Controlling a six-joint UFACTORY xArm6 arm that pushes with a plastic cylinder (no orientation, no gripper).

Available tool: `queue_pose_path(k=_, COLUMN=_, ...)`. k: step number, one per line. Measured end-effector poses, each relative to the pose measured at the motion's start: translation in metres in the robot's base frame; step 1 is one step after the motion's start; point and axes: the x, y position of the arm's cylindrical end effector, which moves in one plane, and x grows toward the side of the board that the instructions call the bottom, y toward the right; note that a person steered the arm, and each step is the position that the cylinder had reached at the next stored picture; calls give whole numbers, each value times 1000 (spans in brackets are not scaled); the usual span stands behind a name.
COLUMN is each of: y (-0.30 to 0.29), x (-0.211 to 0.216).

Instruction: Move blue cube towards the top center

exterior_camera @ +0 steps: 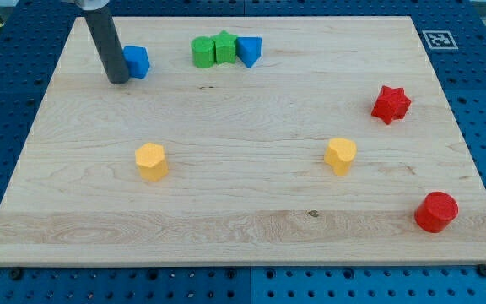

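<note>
The blue cube (137, 61) sits near the view's top left on the wooden board (251, 211). My tip (118, 81) rests on the board just left of the blue cube, touching or almost touching its left side. The dark rod rises from there to the view's top edge.
Two green blocks (202, 51) (224, 46) and a blue triangular block (249, 51) stand in a row at the top centre. A red star (391, 104) is at the right, a red cylinder (436, 212) at the bottom right. Two yellow blocks (151, 161) (340, 156) lie mid-board.
</note>
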Motion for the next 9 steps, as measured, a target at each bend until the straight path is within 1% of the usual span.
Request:
queue_pose_path(k=2, y=-1, x=-11)
queue_pose_path(k=4, y=-1, x=-11)
queue_pose_path(k=5, y=-1, x=-18)
queue_pose_path(k=6, y=-8, x=-34)
queue_pose_path(k=9, y=-2, x=-36)
